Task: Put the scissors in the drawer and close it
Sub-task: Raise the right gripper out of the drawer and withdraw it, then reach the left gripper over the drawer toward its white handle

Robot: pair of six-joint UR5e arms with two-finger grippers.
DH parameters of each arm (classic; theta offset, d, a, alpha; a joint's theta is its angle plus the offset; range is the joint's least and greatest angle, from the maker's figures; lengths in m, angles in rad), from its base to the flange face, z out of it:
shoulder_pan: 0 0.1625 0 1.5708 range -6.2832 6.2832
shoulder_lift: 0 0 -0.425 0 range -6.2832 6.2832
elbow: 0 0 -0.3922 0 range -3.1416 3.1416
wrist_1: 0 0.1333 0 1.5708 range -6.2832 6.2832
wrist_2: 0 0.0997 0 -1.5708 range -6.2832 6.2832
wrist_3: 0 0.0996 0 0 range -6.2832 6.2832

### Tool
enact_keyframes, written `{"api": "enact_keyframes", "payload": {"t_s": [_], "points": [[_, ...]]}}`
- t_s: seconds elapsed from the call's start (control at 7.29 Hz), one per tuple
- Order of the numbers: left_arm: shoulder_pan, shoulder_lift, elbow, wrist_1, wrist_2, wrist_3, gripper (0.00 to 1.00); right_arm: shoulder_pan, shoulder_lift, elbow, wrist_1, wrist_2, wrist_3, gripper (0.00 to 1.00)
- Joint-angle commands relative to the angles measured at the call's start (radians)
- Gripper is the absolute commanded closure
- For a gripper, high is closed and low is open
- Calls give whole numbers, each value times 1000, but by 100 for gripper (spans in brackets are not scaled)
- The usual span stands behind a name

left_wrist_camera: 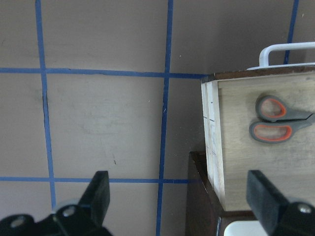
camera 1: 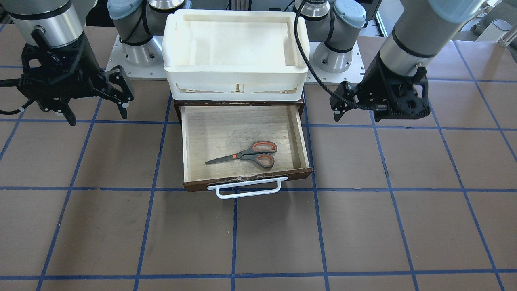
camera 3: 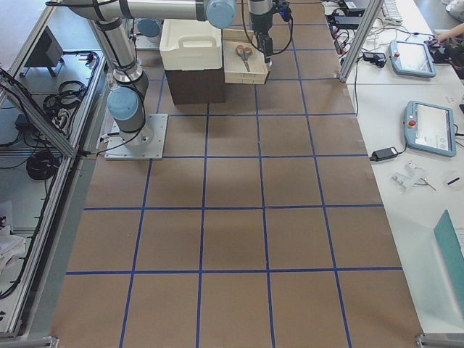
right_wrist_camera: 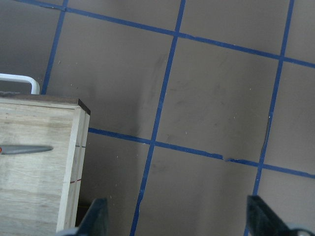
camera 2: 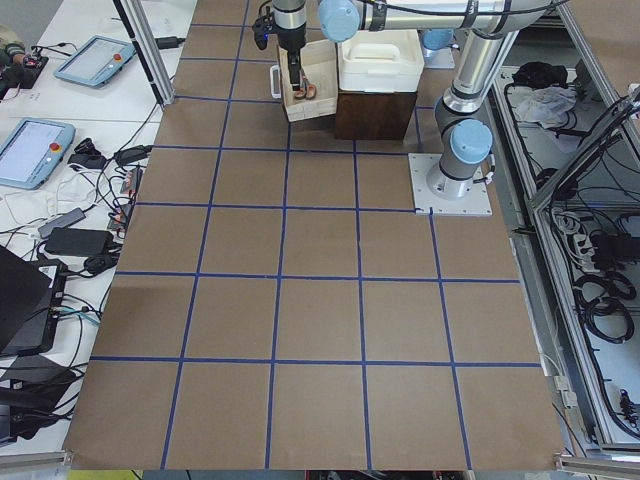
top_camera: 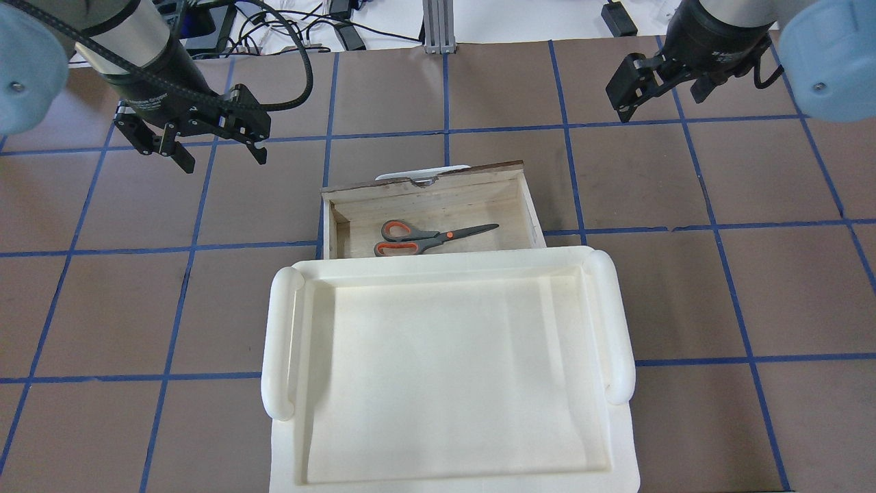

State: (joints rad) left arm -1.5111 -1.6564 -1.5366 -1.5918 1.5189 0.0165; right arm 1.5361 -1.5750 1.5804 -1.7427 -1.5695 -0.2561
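Scissors (camera 1: 246, 154) lie flat on the pale plywood floor of the drawer (camera 1: 301, 137). On my screens the drawer stands pulled well out of a dark brown cabinet (left_wrist_camera: 198, 196), toward the operators' edge of the tabletop (camera 1: 121, 234). The cabinet sits against the robot's edge of the tabletop, between the two arm bases, and carries a white foam tray (camera 1: 236, 76) on top. The scissor blades are closed. The orange-lined handle loops point toward the robot's left end of the tabletop, and the tips toward its right end. The scissors rest in the front half of the drawer, near the dark front board but apart from the walls. The white bar handle (camera 1: 246, 190) juts from that front board.

I see the left gripper (top_camera: 222, 161) hovering over bare tabletop on the drawer's left side, well apart from it, with its fingers spread wide. Its wrist camera looks down on the drawer's left wall and the two handle loops. The right gripper (camera 1: 97, 114) hangs over the tabletop on the drawer's right side, also well apart, its fingers likewise spread wide. Its wrist camera catches the drawer's front right corner, a bit of the white handle and the tip of the blades
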Motion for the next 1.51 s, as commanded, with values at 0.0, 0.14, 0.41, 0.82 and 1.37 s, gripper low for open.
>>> {"api": "enact_keyframes", "payload": {"t_s": [0.0,0.14,0.41,0.82,1.37], "points": [[0,-77,-22,41,0,45,0,1,-17,27,22,2,35,0],[-1,-117,-22,158,-5,55,0,3,-17,27,22,2,41,0],[-35,-221,18,275,7,45,0,-4,-23,27,18,2,41,0],[-147,-399,165,325,9,-163,0,-5,-22,29,14,3,40,0],[-242,-525,210,481,12,-461,0,-5,-22,30,12,2,31,0]]}}
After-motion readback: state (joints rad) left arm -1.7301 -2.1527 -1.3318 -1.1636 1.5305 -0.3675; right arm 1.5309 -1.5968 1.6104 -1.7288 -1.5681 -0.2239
